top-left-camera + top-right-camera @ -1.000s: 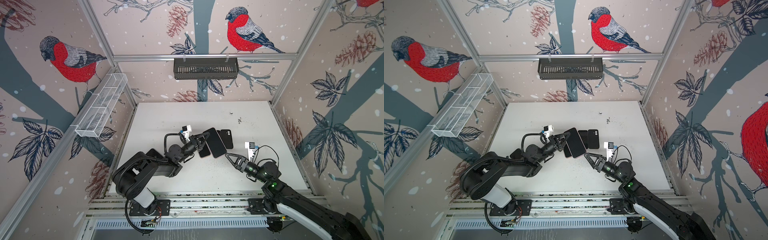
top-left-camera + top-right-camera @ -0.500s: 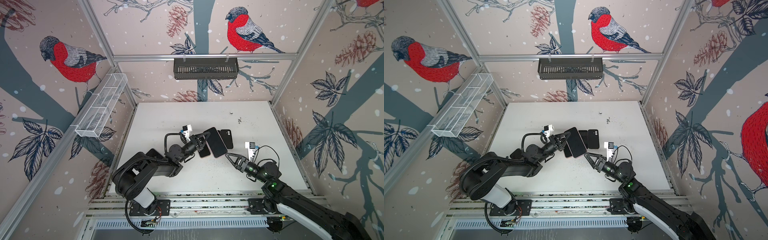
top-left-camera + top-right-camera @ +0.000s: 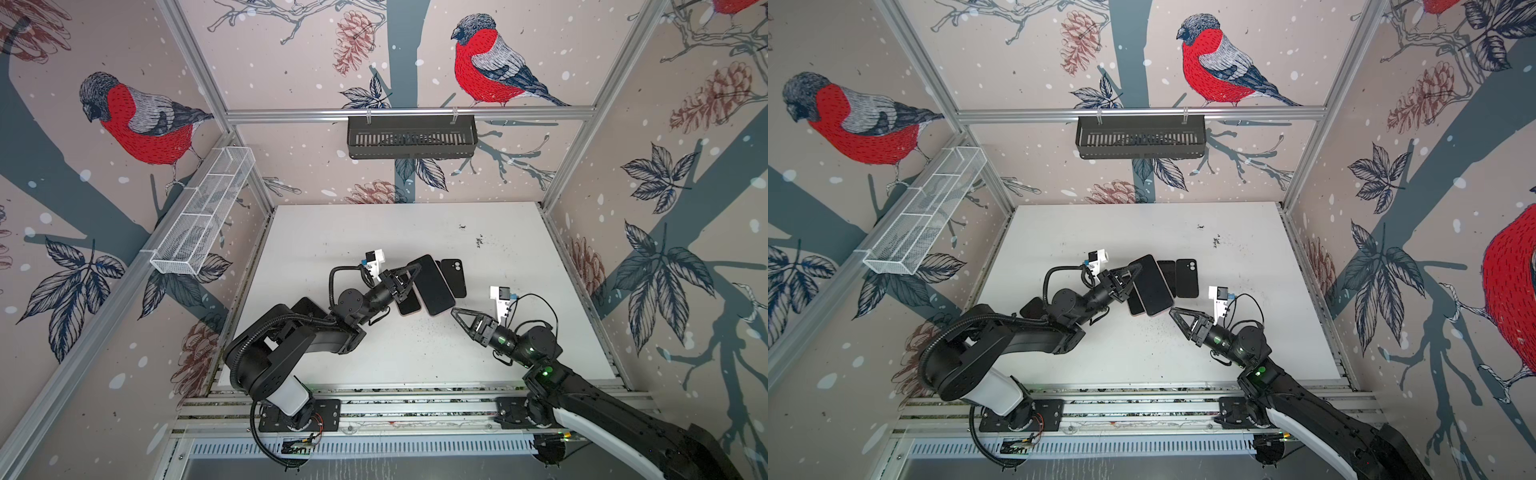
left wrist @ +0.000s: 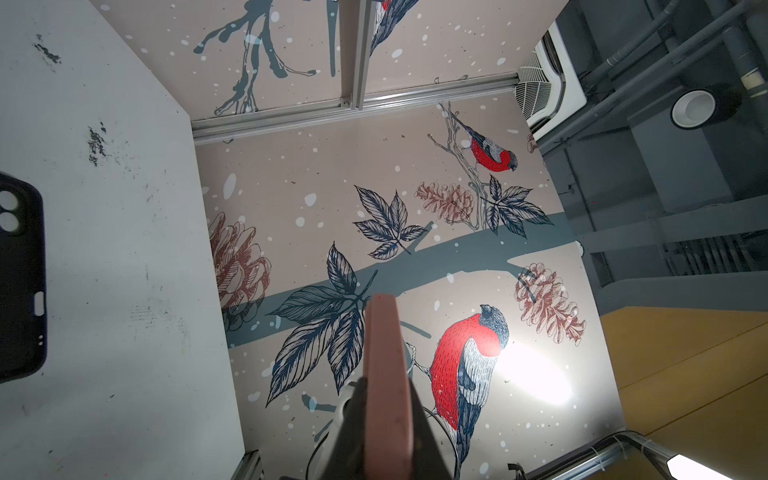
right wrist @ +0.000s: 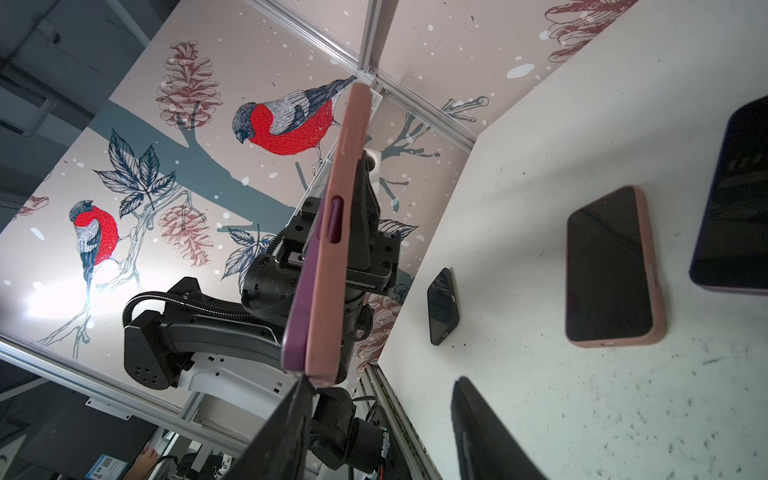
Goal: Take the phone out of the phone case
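Clamping the phone by a long edge, left gripper presents its near corner — right gripper, half open, just beside.

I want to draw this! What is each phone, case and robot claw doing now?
held phone: in pink case, lifted off the table.
left gripper: shut on held phone.
right gripper: open, one fingertip at held phone's corner.
pink-cased phone: lying flat, screen up.
black case: empty, lying flat.
dark phone: lying flat, screen up.
small phone: lying flat.
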Tool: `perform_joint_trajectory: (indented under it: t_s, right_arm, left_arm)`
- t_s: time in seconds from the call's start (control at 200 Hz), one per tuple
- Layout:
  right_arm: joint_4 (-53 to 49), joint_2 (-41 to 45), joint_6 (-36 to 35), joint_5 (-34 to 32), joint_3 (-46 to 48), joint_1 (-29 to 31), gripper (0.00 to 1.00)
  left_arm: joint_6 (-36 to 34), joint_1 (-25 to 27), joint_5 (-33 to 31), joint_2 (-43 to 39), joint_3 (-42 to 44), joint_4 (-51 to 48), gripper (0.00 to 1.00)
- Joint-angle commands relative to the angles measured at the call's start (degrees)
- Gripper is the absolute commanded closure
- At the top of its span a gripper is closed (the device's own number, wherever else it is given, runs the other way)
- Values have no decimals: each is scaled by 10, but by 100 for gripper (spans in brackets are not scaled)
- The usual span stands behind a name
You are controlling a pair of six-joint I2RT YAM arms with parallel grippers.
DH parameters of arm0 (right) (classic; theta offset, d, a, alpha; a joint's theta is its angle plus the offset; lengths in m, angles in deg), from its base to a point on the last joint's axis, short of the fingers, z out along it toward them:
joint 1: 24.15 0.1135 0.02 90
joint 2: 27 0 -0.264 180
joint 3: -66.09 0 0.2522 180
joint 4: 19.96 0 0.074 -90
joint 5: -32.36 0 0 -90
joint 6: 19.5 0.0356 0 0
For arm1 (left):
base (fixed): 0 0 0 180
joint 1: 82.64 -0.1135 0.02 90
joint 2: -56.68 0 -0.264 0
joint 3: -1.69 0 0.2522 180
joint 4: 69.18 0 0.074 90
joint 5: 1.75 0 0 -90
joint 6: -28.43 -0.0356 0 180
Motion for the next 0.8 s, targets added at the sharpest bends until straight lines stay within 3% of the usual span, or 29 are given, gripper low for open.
perform_joint_trajectory:
  t_s: [0.0, 0.515, 0.79]
  right_arm:
    - [7, 1, -1, -7, 0, 0, 45]
    - [6, -1, 8, 5, -9, -23, 45]
    - [9, -18, 19, 39, -35, -47, 51]
  left_arm:
    - [14, 4, 2, 2, -6, 152, 100]
    - [2, 22, 17, 22, -14, 148, 100]
    - [-9, 33, 33, 43, -24, 138, 100]
